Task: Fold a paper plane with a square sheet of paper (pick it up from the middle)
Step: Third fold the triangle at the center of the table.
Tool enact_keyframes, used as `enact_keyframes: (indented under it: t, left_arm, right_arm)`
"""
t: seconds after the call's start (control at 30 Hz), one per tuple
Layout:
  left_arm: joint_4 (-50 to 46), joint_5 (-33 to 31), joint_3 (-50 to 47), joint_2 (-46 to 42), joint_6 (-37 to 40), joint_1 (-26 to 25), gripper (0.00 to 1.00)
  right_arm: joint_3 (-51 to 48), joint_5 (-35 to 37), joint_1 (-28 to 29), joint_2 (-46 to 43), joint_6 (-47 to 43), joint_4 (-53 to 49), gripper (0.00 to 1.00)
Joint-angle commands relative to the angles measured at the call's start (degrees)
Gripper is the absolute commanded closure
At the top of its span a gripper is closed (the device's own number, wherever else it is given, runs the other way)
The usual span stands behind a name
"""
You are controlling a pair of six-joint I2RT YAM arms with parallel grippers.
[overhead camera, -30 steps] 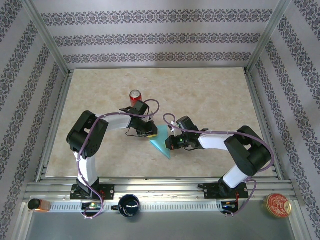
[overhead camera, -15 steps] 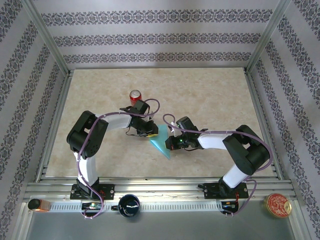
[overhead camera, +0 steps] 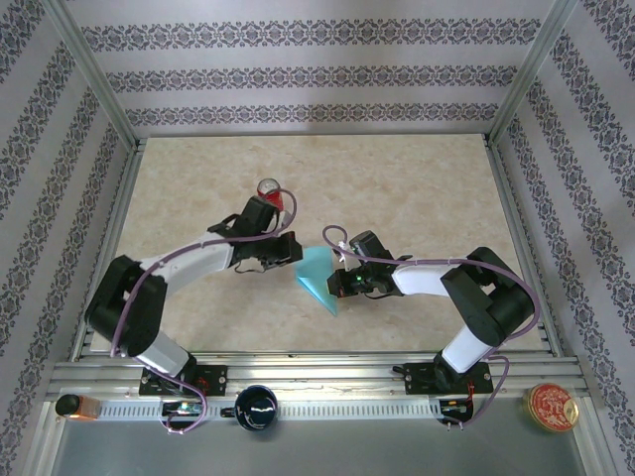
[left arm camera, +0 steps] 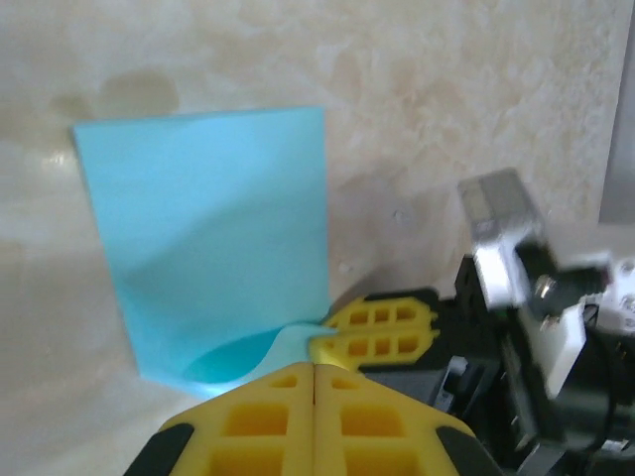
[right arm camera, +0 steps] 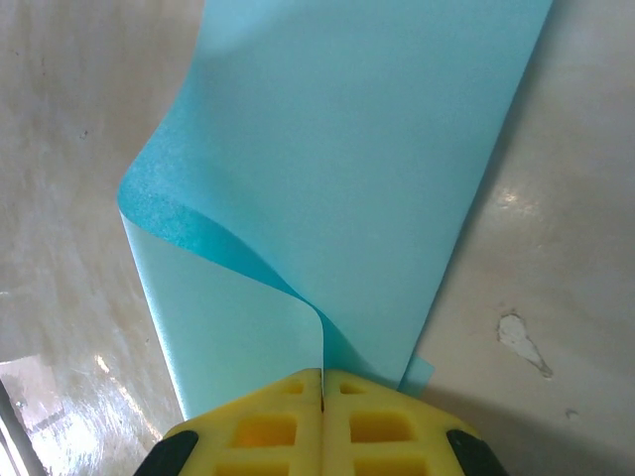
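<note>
The square sheet of paper (overhead camera: 317,281) (left arm camera: 213,228) (right arm camera: 347,149) lies on the tabletop (overhead camera: 417,188) near its middle, between the two arms. From above it shows as a narrow turquoise shape tapering toward the near side. The right wrist view shows at least two layers: a second edge peeks out beneath the upper one, and one side curls up into a soft, unpressed roll.

The right pincer (overhead camera: 335,285) (right arm camera: 322,382) is clamped on the sheet's edge, its yellow fingers together with the paper rising between them. The left pincer (overhead camera: 290,250) (left arm camera: 316,382) sits just beside the sheet's far-left side. Its fingers are together, with nothing visible between them.

A red can (overhead camera: 269,188) stands behind the left pincer, apart from the paper.

Progress, as judged: the sheet is on the tabletop and partly doubled over, but no sharp centre crease, pointed nose or wings can be made out. Most of the folding appears to remain.
</note>
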Motion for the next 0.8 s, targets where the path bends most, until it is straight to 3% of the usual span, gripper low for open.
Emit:
enact_keyframes:
  t: [0.0, 0.13, 0.4, 0.77]
  left_arm:
    - [9.95, 0.69, -5.89, -3.42, -8.07, -1.47, 1.00]
    - [19.78, 0.19, -11.59, -5.46, -14.47, -3.47, 1.00]
    - [28.49, -3.32, -15.64, -2.28, -20.49, -8.52, 1.00]
    - [32.67, -3.17, -15.11, 4.21, -21.11, -10.49, 1.00]
  right_arm:
    - [-0.55, 1.84, 0.72, 1.05, 0.49, -0.17, 1.00]
    - [-0.56, 2.24, 0.74, 0.88, 0.75, -0.52, 1.00]
    - [-0.75, 2.46, 0.63, 0.97, 0.79, -0.96, 1.00]
    - [-1.36, 2.72, 0.70, 0.60, 1.01, -0.72, 1.00]
